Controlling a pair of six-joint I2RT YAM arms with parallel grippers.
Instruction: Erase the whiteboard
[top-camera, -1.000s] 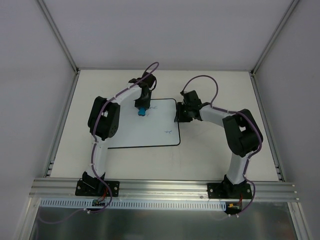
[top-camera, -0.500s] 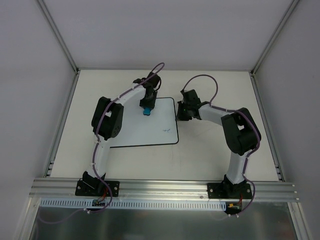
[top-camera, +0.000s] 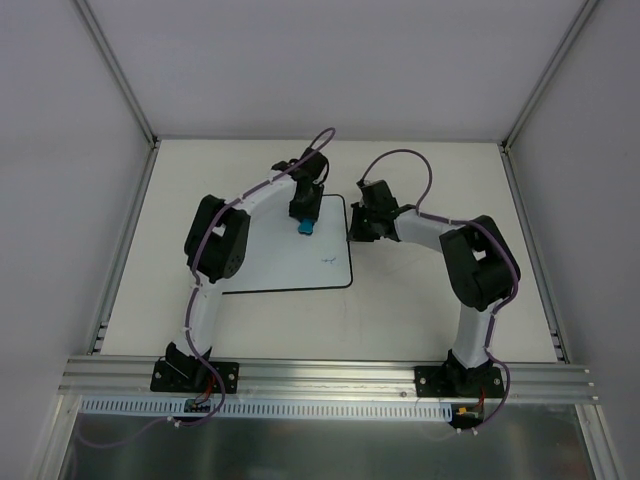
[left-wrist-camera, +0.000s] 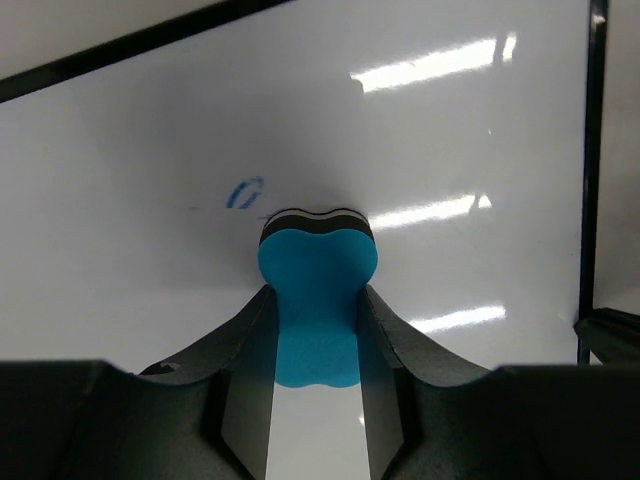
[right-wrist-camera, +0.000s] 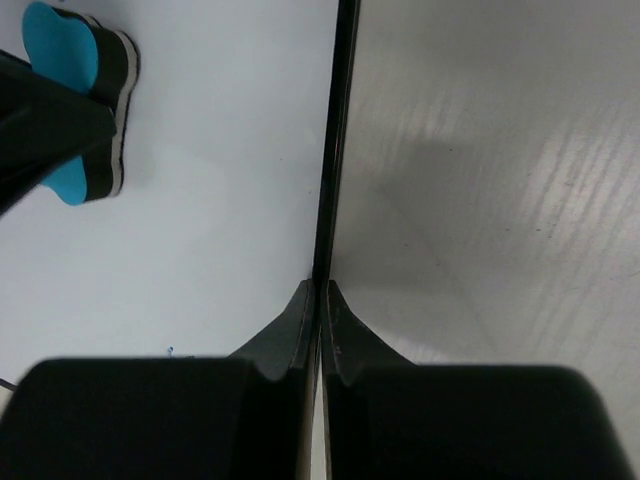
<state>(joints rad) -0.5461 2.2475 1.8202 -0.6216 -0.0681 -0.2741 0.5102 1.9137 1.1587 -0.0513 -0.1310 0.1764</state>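
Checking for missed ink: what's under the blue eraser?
The eraser rests on the whiteboard; anything beneath it is covered. One small blue mark shows just beyond it.

Left gripper, reaching toward 1 o'clock, pinches the eraser; right gripper, toward 11 o'clock, clamps the whiteboard edge.

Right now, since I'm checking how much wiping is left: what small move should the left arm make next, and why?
Probably slide the eraser slightly forward onto the small blue scribble just beyond its tip in the left wrist view. The left gripper is shut on the eraser, which looks pressed to the whiteboard, and the right gripper pinches the board's edge.
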